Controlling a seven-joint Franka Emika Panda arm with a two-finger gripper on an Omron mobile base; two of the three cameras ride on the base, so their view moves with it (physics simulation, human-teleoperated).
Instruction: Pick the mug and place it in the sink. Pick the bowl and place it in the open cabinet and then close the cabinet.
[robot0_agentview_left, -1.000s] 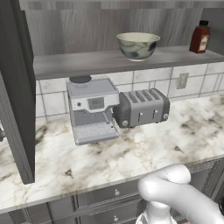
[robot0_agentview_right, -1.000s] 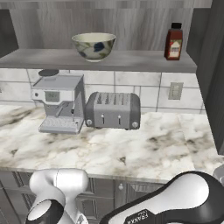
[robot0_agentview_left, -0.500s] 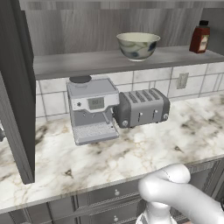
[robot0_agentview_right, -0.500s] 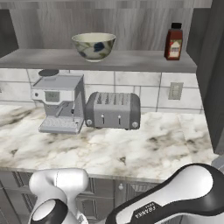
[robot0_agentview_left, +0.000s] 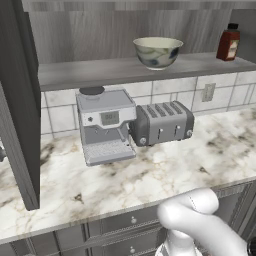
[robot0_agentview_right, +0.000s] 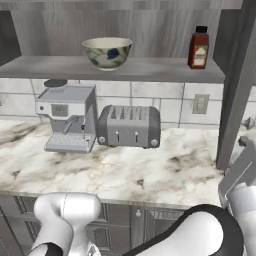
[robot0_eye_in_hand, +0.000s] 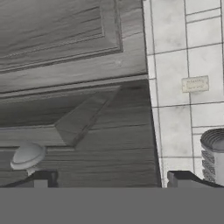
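The cream bowl (robot0_agentview_left: 157, 51) with dark blue blotches stands upright on the shelf of the open cabinet (robot0_agentview_left: 100, 71), also seen as the bowl (robot0_agentview_right: 107, 52) in the right base view. The cabinet's left door (robot0_agentview_left: 20, 100) and right door (robot0_agentview_right: 235, 85) both stand swung out. In the hand view my gripper (robot0_eye_in_hand: 111, 181) is open with nothing between its fingertips, close to a wood-grain door panel (robot0_eye_in_hand: 87, 109). A round knob (robot0_eye_in_hand: 27, 156) sits just above the left fingertip. The mug and the sink are out of view.
A red-brown bottle (robot0_agentview_right: 198, 47) stands at the shelf's right end. Below it, a coffee machine (robot0_agentview_left: 105, 125) and a toaster (robot0_agentview_left: 161, 122) sit against the tiled wall on the marble counter (robot0_agentview_left: 150, 175). Grey drawer fronts (robot0_agentview_left: 115, 225) run under the counter edge.
In the right base view the arm's elbow has swung a little to the left. The bowl, bottle and left cabinet door have not moved, but the right door has swung partway toward closed.
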